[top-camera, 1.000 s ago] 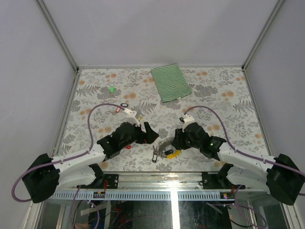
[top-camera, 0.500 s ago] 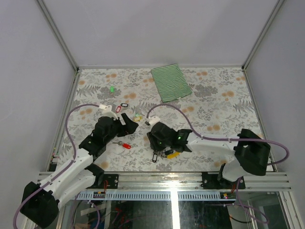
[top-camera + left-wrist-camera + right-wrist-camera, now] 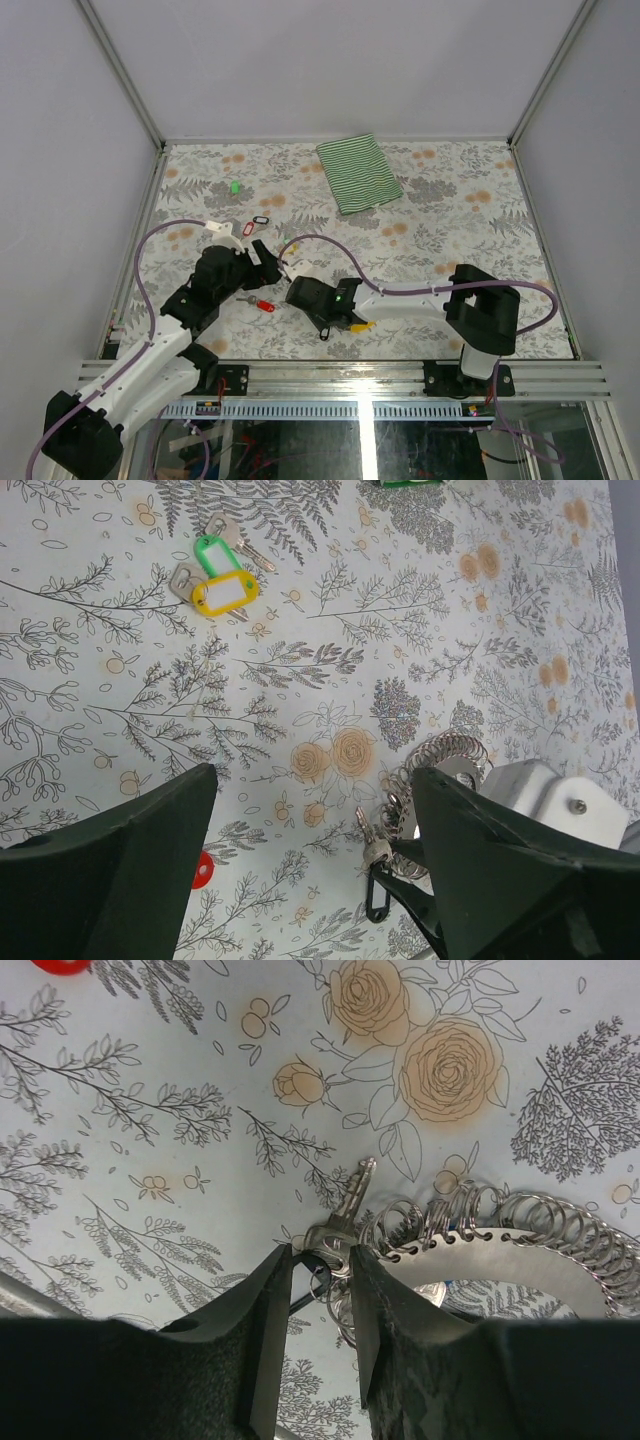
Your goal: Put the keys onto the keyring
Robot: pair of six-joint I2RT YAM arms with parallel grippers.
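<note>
Now, room first: the right gripper (image 3: 320, 1252) sits low over the floral table cover (image 3: 450, 230), close to the front metal rail (image 3: 400, 368). The left gripper (image 3: 312, 777) is just to its left, so the two heads crowd each other. Beyond both, the cover runs open up to one folded striped cloth (image 3: 359, 174) at the far edge, and plain walls close the sides.

The right gripper's two matte black fingers are drawn close about the head of one silver key (image 3: 350, 1198), which fills the narrow gap between them. Whether they truly pinch it I cannot tell. The keyring (image 3: 500, 1222) lies just right of those fingertips, a fan of many thin wire loops around a flat half-round metal plate.

The left gripper's jaws stand wide apart with nothing between them. Ahead of it lie two keys touching, one with a green tag (image 3: 212, 552) and one with a yellow tag (image 3: 225, 590), both oblong glossy plastic. One red tag (image 3: 203, 868) peeks out by its left finger, and one black tag (image 3: 378, 898) lies by its right finger.

From above, a lone green tag (image 3: 235, 186) lies well beyond the left gripper and a dark-rimmed tag (image 3: 258, 222) just beyond it. A second yellow tag (image 3: 362, 326) lies by the right gripper's near side.
</note>
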